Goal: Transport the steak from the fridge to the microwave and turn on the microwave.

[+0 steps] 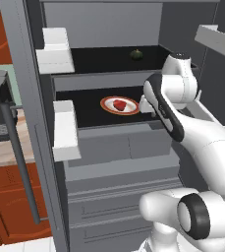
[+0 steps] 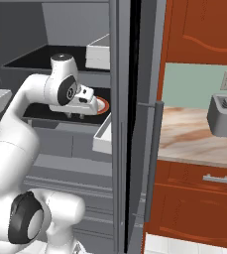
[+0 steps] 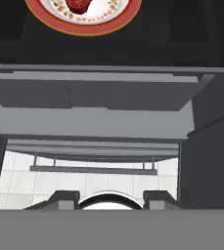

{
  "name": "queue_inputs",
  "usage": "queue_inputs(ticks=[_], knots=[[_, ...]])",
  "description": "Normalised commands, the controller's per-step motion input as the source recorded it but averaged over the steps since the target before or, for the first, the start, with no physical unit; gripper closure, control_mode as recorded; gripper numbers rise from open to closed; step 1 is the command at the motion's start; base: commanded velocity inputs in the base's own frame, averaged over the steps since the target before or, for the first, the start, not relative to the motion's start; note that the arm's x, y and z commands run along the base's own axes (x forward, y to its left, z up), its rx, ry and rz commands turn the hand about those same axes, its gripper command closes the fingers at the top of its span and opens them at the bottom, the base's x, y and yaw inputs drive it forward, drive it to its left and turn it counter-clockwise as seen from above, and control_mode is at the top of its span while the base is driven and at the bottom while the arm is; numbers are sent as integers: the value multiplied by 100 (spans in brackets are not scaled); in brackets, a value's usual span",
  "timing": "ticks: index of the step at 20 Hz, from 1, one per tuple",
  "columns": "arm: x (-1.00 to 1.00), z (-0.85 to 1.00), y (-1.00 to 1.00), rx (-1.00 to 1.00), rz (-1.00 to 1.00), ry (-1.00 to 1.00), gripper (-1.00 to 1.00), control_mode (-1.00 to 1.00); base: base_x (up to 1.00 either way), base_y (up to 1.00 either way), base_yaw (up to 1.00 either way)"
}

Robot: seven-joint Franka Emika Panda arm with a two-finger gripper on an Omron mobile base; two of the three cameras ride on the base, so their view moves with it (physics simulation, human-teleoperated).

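Observation:
The fridge (image 1: 109, 147) stands open in front of me. On its lower black shelf lies the steak (image 1: 120, 104), a small red lump on a white plate with an orange-red rim (image 1: 106, 105). My gripper (image 2: 74, 116) hangs at the shelf's front edge, just right of the plate in the left base view, pointing down. The hand view has the steak (image 3: 79, 5) and plate rim (image 3: 118, 22) at its top edge, apart from my gripper (image 3: 111, 200). Its fingertips (image 3: 64, 197) stand apart, open, with nothing between them. The microwave is out of view.
A dark green round item (image 1: 137, 54) sits on the upper shelf. White door bins (image 1: 65, 128) jut from the open door on the left, beside its long dark handle (image 1: 18, 147). Grey drawers (image 3: 94, 122) lie below the hand. A toaster (image 2: 224, 115) stands on the counter.

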Motion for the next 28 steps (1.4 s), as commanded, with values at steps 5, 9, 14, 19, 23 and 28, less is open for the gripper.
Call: queue_inputs(ticks=[5, 9, 14, 19, 23, 28], knots=[[0, 0, 6, 0, 0, -3, -100, -100, 0, 0, 0], [0, 0, 17, 0, 0, -8, -100, -100, 0, 0, 0], [8, 0, 23, 0, 0, -11, -100, -100, 0, 0, 0], [19, 0, 25, 0, 0, -9, -100, -100, 0, 0, 0], [28, 0, 22, 0, 0, -8, -100, -100, 0, 0, 0], [38, 0, 7, 0, 0, -3, -100, -100, 0, 0, 0]])
